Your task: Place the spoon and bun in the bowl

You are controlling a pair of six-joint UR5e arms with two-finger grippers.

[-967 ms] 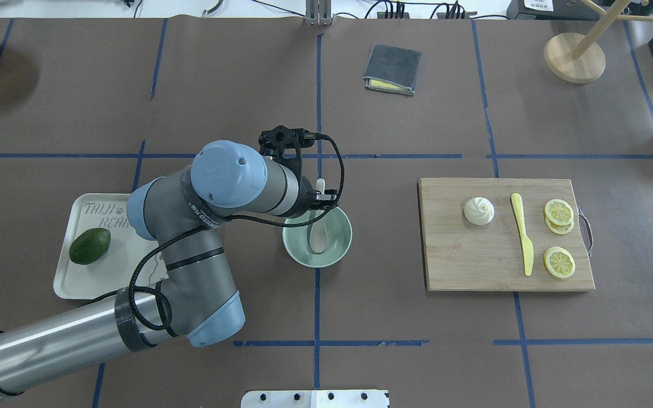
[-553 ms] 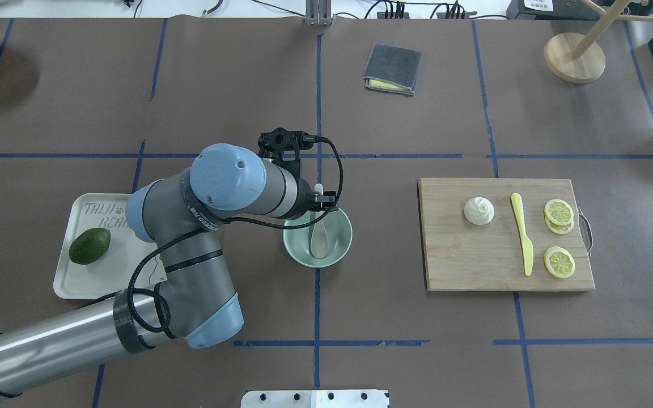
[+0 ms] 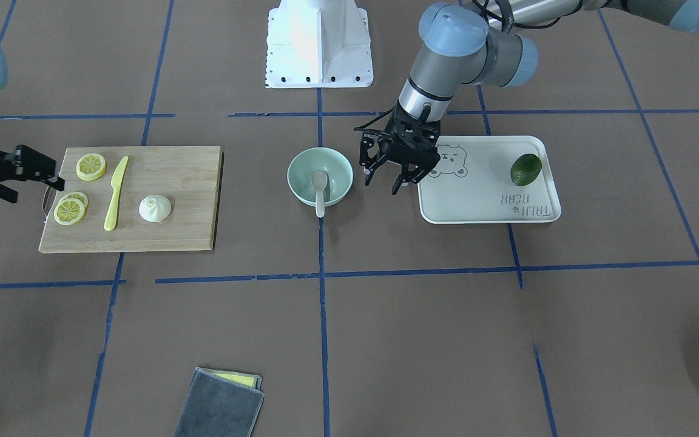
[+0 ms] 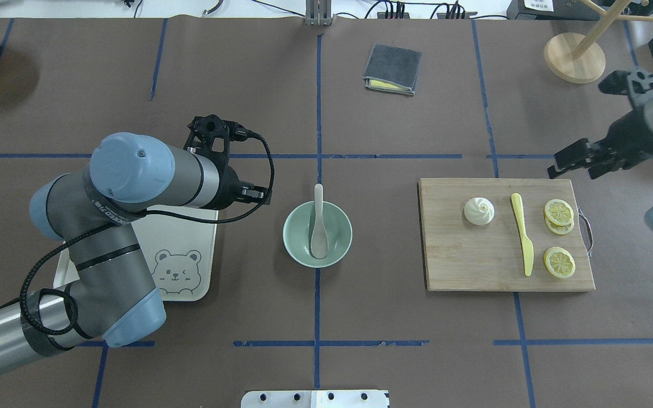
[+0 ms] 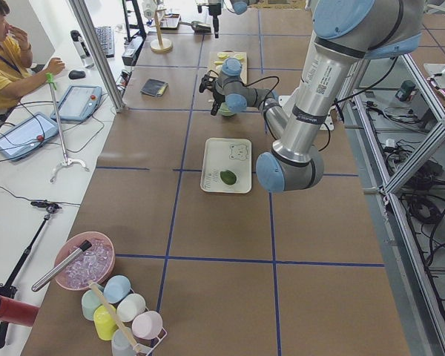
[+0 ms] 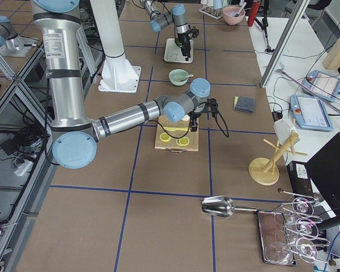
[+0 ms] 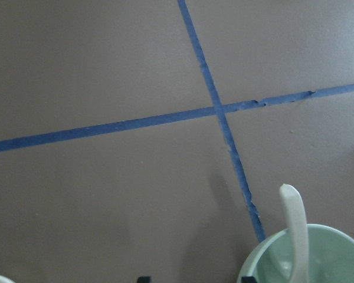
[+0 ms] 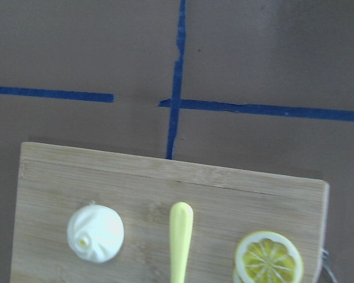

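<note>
At the counter's middle, the bowl [image 4: 342, 247] sits on the blue tape line with the spoon [image 4: 318, 222] already in it. The spoon's long axis runs along that tape line, straight away from the robot. Its scoop lies on the bowl's floor on the robot's side, and its handle leans on the far rim, the tip poking out past it and pointing toward the operators' side. The bun [image 4: 479, 211] sits upright, pleated peak up, on the wooden cutting board [image 4: 474, 262] to the robot's right. It is well apart from the bowl and just beside the yellow knife [image 4: 522, 233], which lies parallel to the spoon.

The left gripper [image 3: 388, 182] hangs between the bowl and the white tray [image 3: 477, 206], fingers spread and empty, touching neither. The right gripper [image 3: 57, 173] hovers at the board's far outer corner near the lemon slices [image 3: 72, 207], also spread with nothing in it.
</note>
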